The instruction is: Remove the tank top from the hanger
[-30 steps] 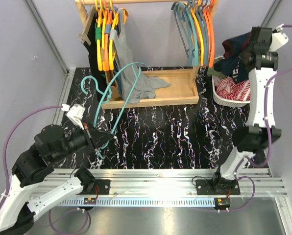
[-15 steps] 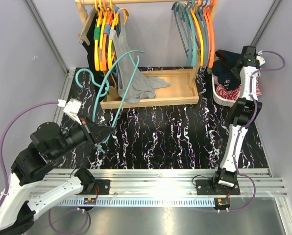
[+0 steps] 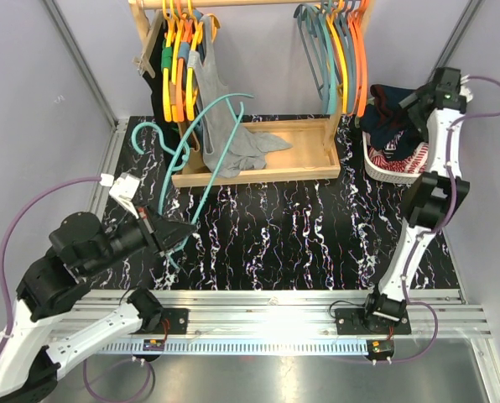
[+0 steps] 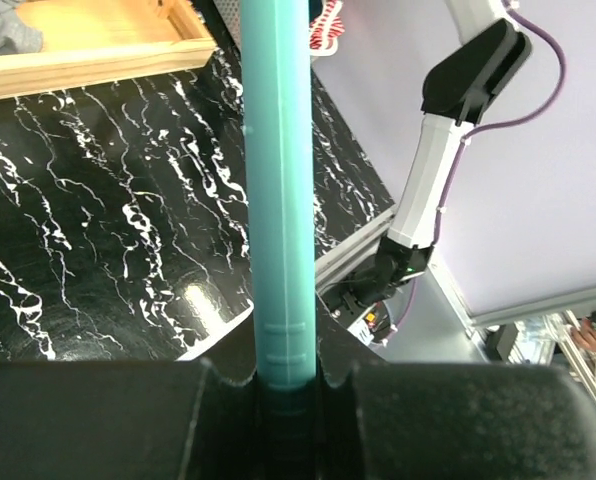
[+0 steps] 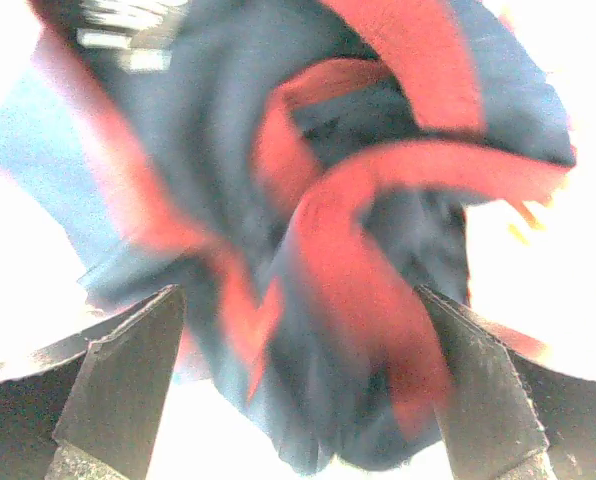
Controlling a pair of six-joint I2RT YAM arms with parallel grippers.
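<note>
The tank top (image 3: 391,107), navy with red trim, lies bunched on top of the white basket (image 3: 374,167) at the far right. My right gripper (image 3: 424,98) hovers just over it with its fingers spread wide. In the right wrist view the tank top (image 5: 378,200) shows blurred beyond the open right gripper (image 5: 296,300), held by neither finger. The teal hanger (image 3: 204,186) is bare and slants over the table. My left gripper (image 3: 173,238) is shut on its lower end, seen close up as the hanger (image 4: 278,200) clamped in the left gripper (image 4: 286,375).
A wooden rack with a tray base (image 3: 300,159) stands at the back, hung with orange, yellow and teal hangers (image 3: 344,50). A grey garment (image 3: 221,126) hangs from it into the tray. A red-striped cloth (image 3: 405,157) lies in the basket. Walls close in on both sides.
My right gripper has opened and let go of the tank top, which now rests on the basket. The right wrist moved down. The teal hanger swung a little in my left gripper.
</note>
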